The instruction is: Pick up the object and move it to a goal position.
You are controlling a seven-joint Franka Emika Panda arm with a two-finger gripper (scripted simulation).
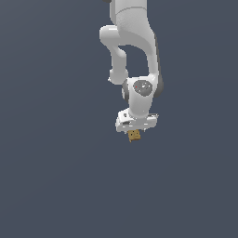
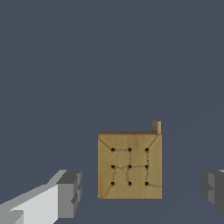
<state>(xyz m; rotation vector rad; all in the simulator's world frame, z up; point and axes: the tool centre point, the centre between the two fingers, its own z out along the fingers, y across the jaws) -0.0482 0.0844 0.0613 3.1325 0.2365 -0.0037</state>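
The object, a small tan-brown block [image 1: 134,135] with dark dots on its face, sits just below my white gripper [image 1: 135,129] in the exterior view. In the wrist view the block [image 2: 130,165] shows a grid of dark dots, thin crack lines and a small nub at one corner. My gripper [image 2: 141,190] is open. Its two grey fingertips [image 2: 70,193] stand on either side of the block with a visible gap on each side, more on one side than the other. Neither finger touches the block.
A plain dark grey-blue surface [image 1: 56,186] fills the background in both views. The white arm [image 1: 135,42] reaches down from the top of the exterior view. No other objects or goal marker show.
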